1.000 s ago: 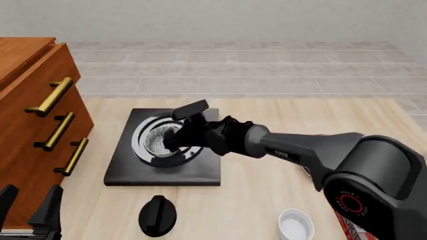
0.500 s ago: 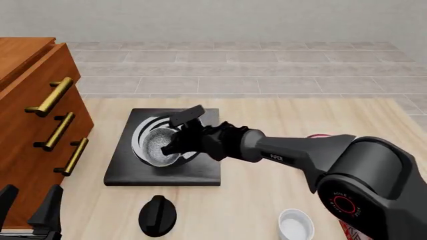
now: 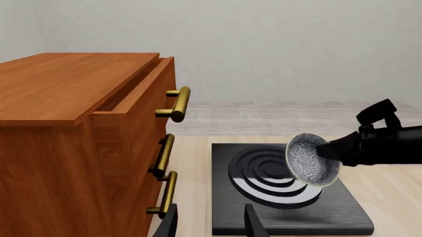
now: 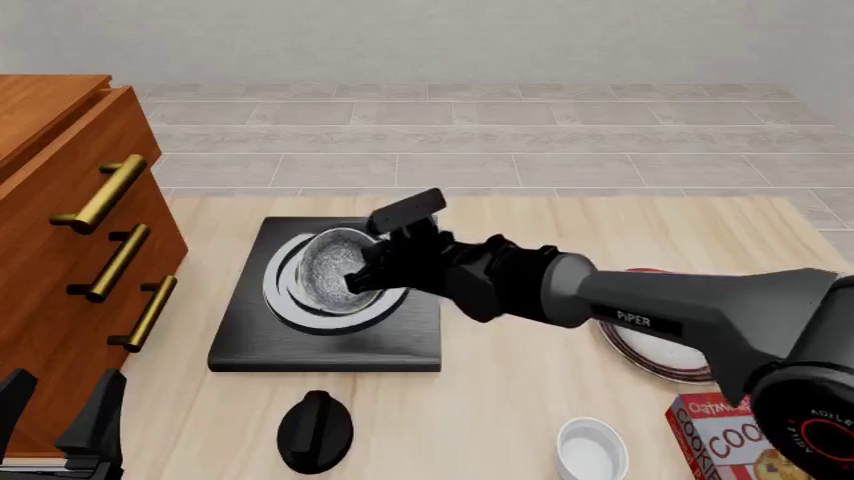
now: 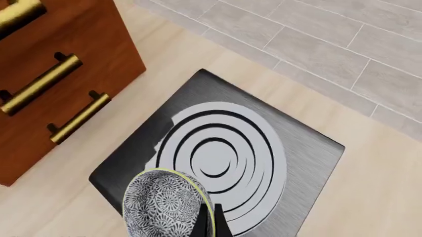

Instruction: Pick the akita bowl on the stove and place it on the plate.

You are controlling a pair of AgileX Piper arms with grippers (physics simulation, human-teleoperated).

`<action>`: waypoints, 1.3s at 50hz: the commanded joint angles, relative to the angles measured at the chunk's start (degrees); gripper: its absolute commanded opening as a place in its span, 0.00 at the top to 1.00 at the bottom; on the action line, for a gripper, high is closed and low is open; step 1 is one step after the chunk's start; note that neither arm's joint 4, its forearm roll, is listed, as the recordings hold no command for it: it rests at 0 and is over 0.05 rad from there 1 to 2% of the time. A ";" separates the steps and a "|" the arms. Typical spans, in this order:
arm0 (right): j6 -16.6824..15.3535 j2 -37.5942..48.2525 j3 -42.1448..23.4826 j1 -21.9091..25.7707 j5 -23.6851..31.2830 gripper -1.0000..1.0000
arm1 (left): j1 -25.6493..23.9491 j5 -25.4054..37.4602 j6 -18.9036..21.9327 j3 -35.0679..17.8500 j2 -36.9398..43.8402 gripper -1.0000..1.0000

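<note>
The akita bowl (image 4: 324, 272), speckled grey inside with a pale rim, hangs tilted just above the stove's (image 4: 400, 345) burner rings. My right gripper (image 4: 368, 276) is shut on its right rim. In the left wrist view the bowl (image 3: 310, 159) floats clear of the stove (image 3: 343, 210) with the right gripper (image 3: 327, 149) pinching it. The right wrist view has the bowl (image 5: 163, 205) between the fingers of the right gripper (image 5: 211, 223), over the stove (image 5: 310, 163). The red-striped plate (image 4: 657, 358) lies at the right, mostly hidden behind the right arm. My left gripper (image 4: 54, 420) stands open and empty at the front left.
A wooden drawer cabinet (image 4: 67, 240) with brass handles fills the left side. A round black knob (image 4: 316, 430) sits in front of the stove. A plain white bowl (image 4: 591, 448) and a cookie box (image 4: 741, 445) stand at the front right.
The right gripper has lifted the bowl off the burner rings and drawn it slightly to the right. The left arm has not moved.
</note>
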 commanded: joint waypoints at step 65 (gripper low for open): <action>-1.45 -37.57 42.78 -41.42 -11.53 1.00 | 0.00 0.00 0.00 0.00 0.00 0.00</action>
